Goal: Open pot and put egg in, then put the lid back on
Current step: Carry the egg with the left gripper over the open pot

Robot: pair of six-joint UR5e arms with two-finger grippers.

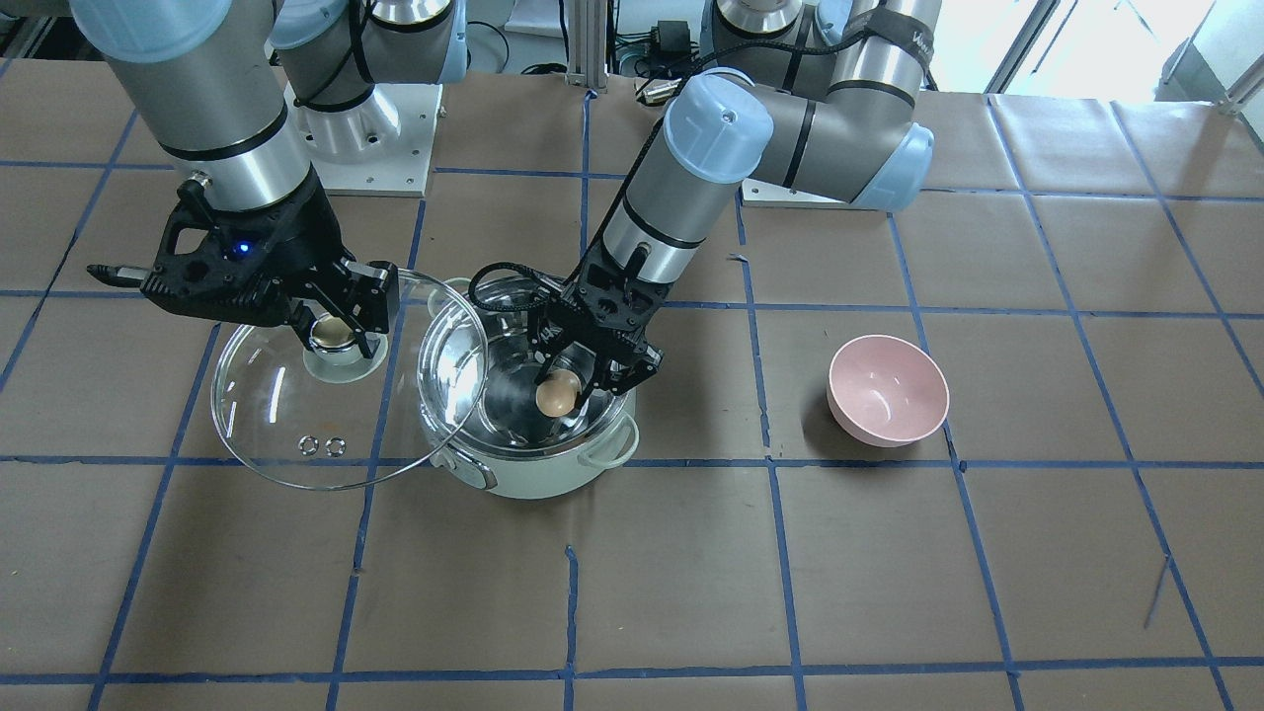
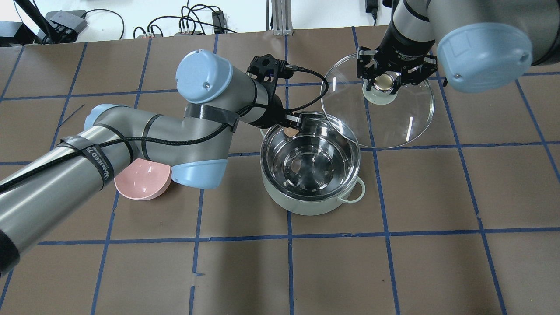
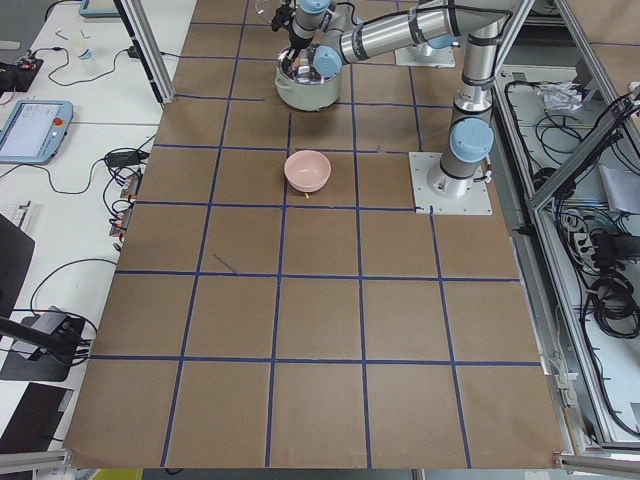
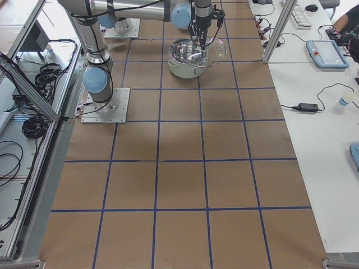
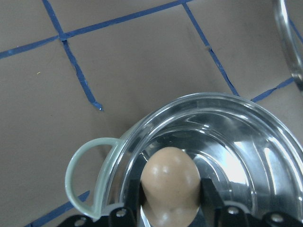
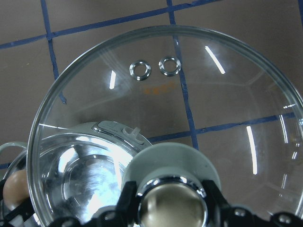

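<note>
The pale mint-green pot [image 1: 538, 479] stands uncovered at mid-table, its steel inside bare [image 2: 311, 162]. My left gripper [image 1: 558, 393] is shut on the tan egg [image 1: 556, 396] and holds it over the pot's inside, near the rim on the side away from the robot. The egg fills the foreground of the left wrist view [image 5: 171, 182]. My right gripper [image 1: 334, 336] is shut on the beige knob [image 2: 383, 83] of the glass lid [image 1: 296, 415]. It holds the lid tilted in the air beside the pot, with its edge overlapping the rim [image 6: 189, 109].
A pink bowl [image 1: 887, 390] sits apart on the robot's left, partly under the left arm in the overhead view [image 2: 142, 179]. Brown paper with blue tape lines [image 1: 770, 553] covers the table. The arm bases [image 1: 365, 138] stand at the robot's edge.
</note>
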